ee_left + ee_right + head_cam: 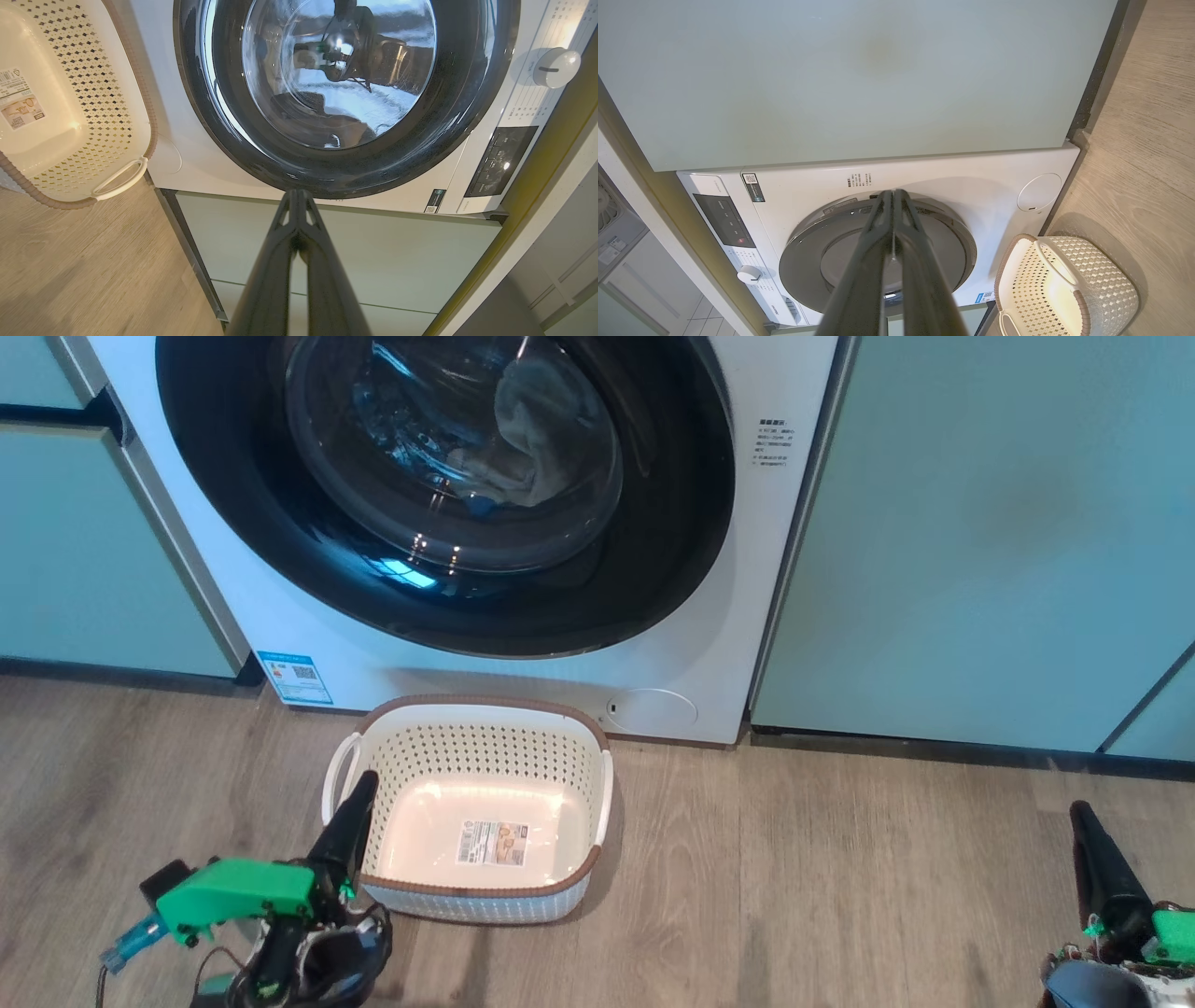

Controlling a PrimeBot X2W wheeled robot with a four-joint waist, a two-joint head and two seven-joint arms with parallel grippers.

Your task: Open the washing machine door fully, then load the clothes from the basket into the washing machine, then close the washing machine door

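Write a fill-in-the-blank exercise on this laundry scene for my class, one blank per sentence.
1. The round, black-rimmed glass door of the white washing machine is ___.
2. The pale clothes show through its glass, and the cream perforated plastic basket with a brown rim is ___.
3. The left gripper and right gripper, each with long dark fingers, are both ___.
Missing words: closed; empty; shut.
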